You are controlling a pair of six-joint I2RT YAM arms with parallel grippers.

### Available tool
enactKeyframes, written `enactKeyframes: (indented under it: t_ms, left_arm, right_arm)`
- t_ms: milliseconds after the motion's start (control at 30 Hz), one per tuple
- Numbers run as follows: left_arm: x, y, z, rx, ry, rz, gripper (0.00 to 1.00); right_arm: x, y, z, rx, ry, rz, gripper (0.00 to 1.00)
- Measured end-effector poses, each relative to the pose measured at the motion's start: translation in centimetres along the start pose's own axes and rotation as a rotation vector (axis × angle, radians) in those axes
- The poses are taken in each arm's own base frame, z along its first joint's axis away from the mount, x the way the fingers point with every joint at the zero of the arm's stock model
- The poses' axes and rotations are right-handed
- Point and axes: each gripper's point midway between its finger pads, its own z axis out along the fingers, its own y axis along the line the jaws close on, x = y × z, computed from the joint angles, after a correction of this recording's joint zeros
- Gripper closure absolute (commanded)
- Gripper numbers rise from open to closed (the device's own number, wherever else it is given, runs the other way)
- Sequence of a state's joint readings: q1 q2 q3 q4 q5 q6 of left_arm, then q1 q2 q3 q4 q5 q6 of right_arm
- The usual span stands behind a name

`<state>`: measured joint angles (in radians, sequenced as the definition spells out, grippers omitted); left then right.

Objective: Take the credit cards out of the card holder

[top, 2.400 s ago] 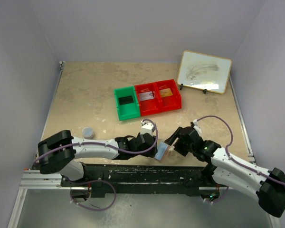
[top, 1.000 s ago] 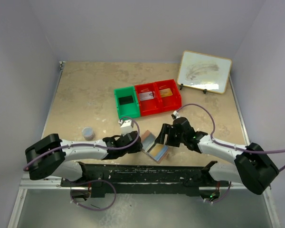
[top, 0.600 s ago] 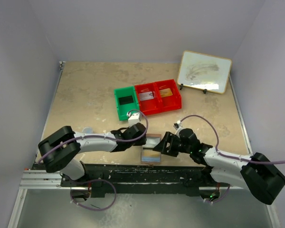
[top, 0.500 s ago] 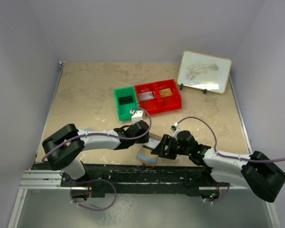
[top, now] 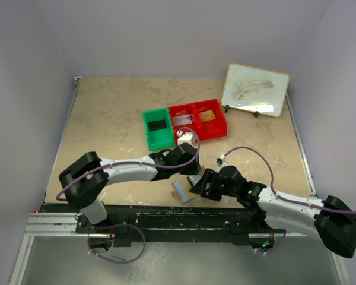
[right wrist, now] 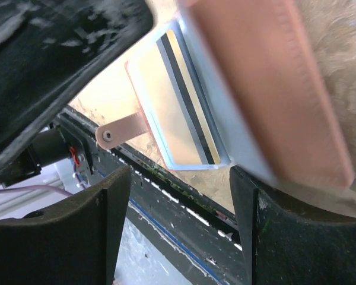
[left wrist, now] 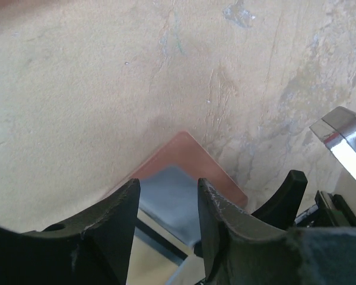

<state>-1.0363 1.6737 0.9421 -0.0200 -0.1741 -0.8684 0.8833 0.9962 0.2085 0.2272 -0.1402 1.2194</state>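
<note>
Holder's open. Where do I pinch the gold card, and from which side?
Probably the gold card by its bare long edge beside the snap tab, coming from that side with the open left gripper. Its other long edge lies against the holder lining under the tan flap, so only the tab side looks free.

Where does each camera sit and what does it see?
Top external: high behind the robot, looking down on the table; both arms show, left gripper and right gripper by the card holder.
Left wrist: on the left arm, looking down past its fingers at the card holder.
Right wrist: on the right arm, close on a gold card in the card holder; its fingers show.
All three share the card holder.
</note>
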Motion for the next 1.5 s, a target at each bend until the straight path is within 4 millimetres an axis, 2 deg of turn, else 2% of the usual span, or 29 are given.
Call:
enactKeyframes:
  t_ms: [100,233,300,400,533,667,767,1000,1167,1367,1500]
  left_arm:
    - [-1.1,0.1,-1.8,-0.014,-0.03,0.006,0.5]
    - [-3.6,-0.6,-5.1,-0.001,-0.106,0.002,0.5]
    - [-4.1,-0.5,-6.1,-0.001,-0.13,-0.005,0.5]
    - [-3.6,1.0,-7.2,-0.023,-0.14,-0.027,0.5]
    - [-0.8,4.5,-7.8,-0.1,-0.106,-0.076,0.5]
    - [1.9,7.4,-8.1,-0.15,-0.071,-0.137,0.49]
    - [3.1,8.4,-8.2,-0.165,-0.053,-0.174,0.5]
    - [3.5,8.3,-7.5,-0.175,-0.038,-0.206,0.5]
    - [4.0,8.3,-6.5,-0.196,-0.008,-0.198,0.52]
    - [5.0,7.9,-5.1,-0.189,0.035,-0.197,0.55]
    - [5.6,7.6,-4.3,-0.177,0.06,-0.198,0.6]
  right_arm:
    - [-0.8,0.1,-0.9,0.006,-0.047,-0.024,0.31]
    - [-1.3,0.7,-1.8,-0.02,-0.079,-0.05,0.34]
    - [-1.4,0.8,-2.0,-0.021,-0.082,-0.063,0.38]
    - [-1.9,1.5,-1.9,-0.015,-0.088,-0.096,0.42]
    - [-3.1,2.5,-1.5,0.022,-0.106,-0.127,0.41]
    - [-4.6,3.0,-0.9,0.066,-0.138,-0.165,0.4]
    - [-5.6,2.8,-0.4,0.096,-0.145,-0.189,0.39]
    - [-5.6,0.6,1.2,0.124,-0.045,-0.227,0.36]
    - [-4.7,1.0,1.4,0.053,0.004,-0.26,0.36]
    - [-4.1,-0.3,1.4,0.041,0.022,-0.245,0.38]
    - [-3.9,-0.4,1.4,0.023,0.023,-0.242,0.41]
